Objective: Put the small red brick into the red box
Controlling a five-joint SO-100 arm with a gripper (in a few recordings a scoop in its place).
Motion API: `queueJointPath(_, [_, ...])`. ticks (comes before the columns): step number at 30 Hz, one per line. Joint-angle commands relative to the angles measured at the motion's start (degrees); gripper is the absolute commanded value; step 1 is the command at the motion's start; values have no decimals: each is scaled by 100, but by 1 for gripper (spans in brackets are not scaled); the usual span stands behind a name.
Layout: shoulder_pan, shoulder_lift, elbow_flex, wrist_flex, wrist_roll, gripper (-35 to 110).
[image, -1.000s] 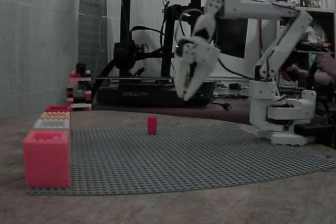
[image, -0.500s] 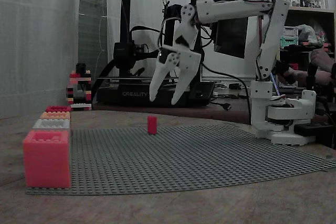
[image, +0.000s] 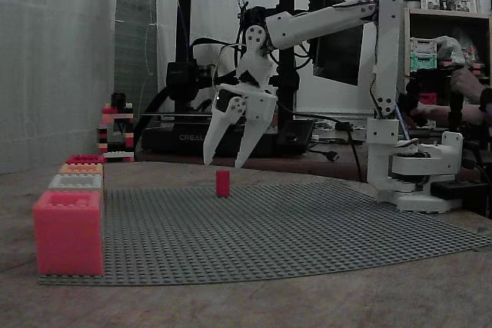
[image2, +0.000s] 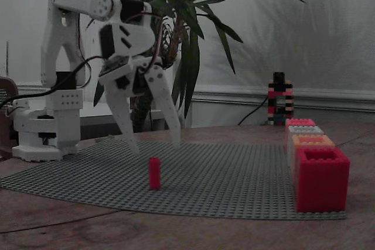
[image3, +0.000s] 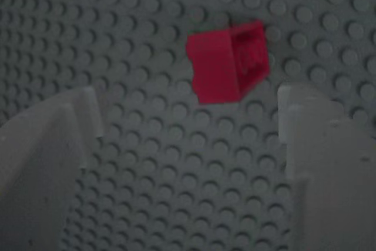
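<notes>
Over the last second I am swinging out from beside my base and coming down across the grey baseplate, so that my gripper is now hanging just above the small red brick, where a second ago it was riding higher and further right in that fixed view. I take this to mean the reach is nearly over and the descent onto the brick is what is left before any grasp.

My jaws are partly open and holding nothing; in the wrist view the fingers are framing bare studs, with the brick lying ahead of the gap and slightly toward the right finger, not yet between them.

The brick is standing upright on the baseplate, its long axis vertical and its hollow underside facing sideways, well apart from the boxes. In the other fixed view it is sitting left of the box row, and the red box is standing at the near right corner of the plate, open side up and empty as far as I can judge.
</notes>
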Motion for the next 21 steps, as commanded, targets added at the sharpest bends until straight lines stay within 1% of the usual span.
queueJointPath(1, [158, 26, -369, -35, -149, 28])
queueJointPath(13, [220, -413, -369, -360, -246, 27])
queueJointPath(16, [220, -492, -369, -457, -229, 21])
queueJointPath(17, [220, -527, -369, -475, -220, 17])
queueJointPath(19, [211, -571, -369, -554, -167, 3])
queueJointPath(21, [211, -589, -378, -624, -123, 0])
